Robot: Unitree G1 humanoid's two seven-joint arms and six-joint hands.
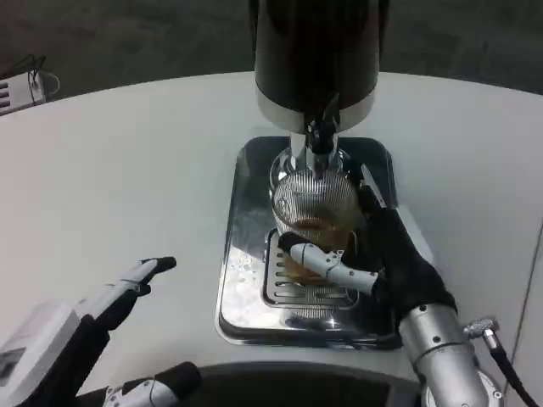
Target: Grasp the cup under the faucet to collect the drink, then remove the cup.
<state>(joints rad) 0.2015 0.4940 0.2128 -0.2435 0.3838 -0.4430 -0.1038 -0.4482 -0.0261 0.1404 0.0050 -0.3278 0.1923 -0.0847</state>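
Upright ribbed glass cup (312,208) under faucet (321,131), above drip tray (246,254); right hand (386,259) fingers (327,261) grasping it. Left hand (127,292) released, well apart above desk (127,170).

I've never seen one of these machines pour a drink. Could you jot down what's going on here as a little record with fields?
dispenser: dark drink dispenser standing at the back of a shiny metal drip tray
faucet: black tap right above the cup
cup: ribbed clear cup above the tray's grate, amber drink inside
right robot hand: wrapped around the cup
left robot hand: holds nothing, fingers apart, over the white table
flow: cannot tell if drink is pouring
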